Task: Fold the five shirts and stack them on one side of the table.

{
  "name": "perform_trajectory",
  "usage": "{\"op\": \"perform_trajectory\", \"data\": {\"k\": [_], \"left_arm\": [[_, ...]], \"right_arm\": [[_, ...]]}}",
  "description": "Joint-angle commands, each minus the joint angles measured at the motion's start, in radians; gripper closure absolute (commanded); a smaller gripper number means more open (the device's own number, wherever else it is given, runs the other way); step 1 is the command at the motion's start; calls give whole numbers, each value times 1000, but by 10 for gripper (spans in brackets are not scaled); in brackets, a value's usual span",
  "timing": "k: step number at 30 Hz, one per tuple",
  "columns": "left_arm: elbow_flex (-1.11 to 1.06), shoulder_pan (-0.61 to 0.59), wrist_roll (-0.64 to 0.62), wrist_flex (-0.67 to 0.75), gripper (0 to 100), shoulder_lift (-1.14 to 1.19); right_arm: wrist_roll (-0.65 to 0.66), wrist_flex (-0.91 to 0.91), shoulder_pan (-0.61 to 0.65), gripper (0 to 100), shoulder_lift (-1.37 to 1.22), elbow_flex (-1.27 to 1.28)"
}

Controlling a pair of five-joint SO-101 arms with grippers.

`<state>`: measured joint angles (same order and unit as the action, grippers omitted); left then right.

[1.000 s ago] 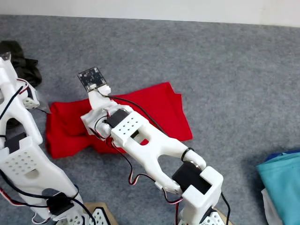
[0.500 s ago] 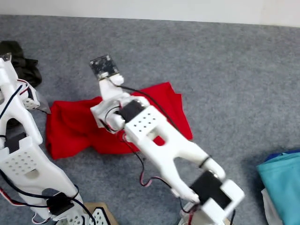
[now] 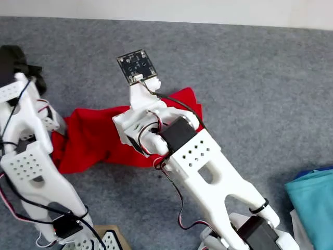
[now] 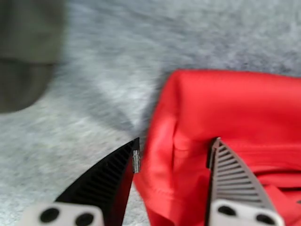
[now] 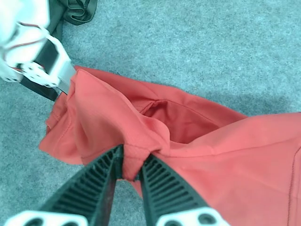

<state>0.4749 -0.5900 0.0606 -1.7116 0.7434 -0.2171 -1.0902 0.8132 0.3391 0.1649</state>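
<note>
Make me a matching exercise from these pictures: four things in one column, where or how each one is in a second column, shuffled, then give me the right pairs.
Column one
1. left pincer
2. right pincer
3. teal shirt
4. dark garment

Column two
A. at the right edge of the high view
B. shut on a fold of the red shirt
C. at the far left, beyond the red shirt
D. open around the red shirt's edge

Pairs: 1-D, 2-B, 3-A, 4-C

Left gripper [image 4: 175,149] low, fingers [image 4: 113,175] spread wide. Right gripper [image 5: 132,162] pinched tight on a red shirt [image 5: 202,141] fold. Right arm [image 3: 208,166] stretched forward, left arm [image 3: 31,161] alongside.
</note>
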Motion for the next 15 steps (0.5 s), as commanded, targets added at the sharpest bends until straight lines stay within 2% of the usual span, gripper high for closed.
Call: {"op": "perform_trajectory", "data": {"k": [1, 15], "left_arm": [[12, 50, -9, 2, 754, -22], [5, 50, -11, -6, 754, -150]], "right_arm": [[14, -2, -12, 984, 18, -53], [14, -1, -8, 984, 2, -51]]}}
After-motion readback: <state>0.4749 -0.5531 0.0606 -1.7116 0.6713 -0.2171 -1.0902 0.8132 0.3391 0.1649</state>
